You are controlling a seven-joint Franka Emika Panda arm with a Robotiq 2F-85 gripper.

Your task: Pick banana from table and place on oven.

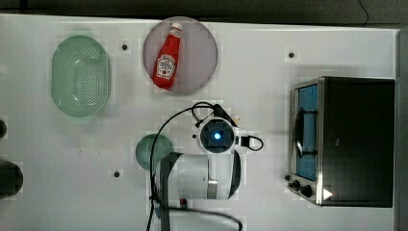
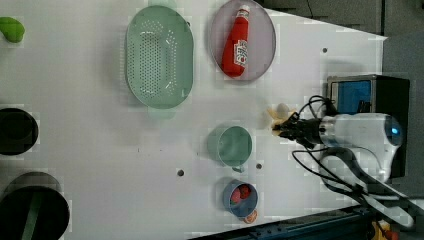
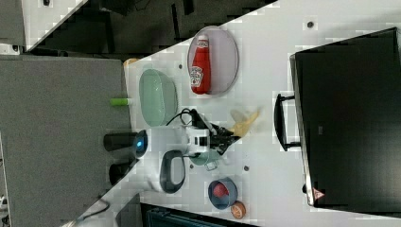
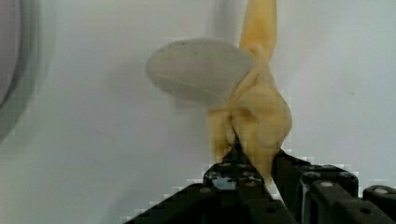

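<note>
The banana is a half-peeled yellow toy with a pale tip and loose peel flaps. My gripper is shut on its lower peel. In the left view the banana sticks out from the gripper over the white table, to the left view's left of the oven. In the right view the banana lies between the gripper and the oven's door handle. From above, the arm's wrist covers the gripper, and the oven stands at the top view's right.
A grey plate carrying a ketchup bottle and a green colander sit at the back. A green cup stands beside the arm. A blue bowl with red pieces is near the front edge. Dark containers line the left view's left.
</note>
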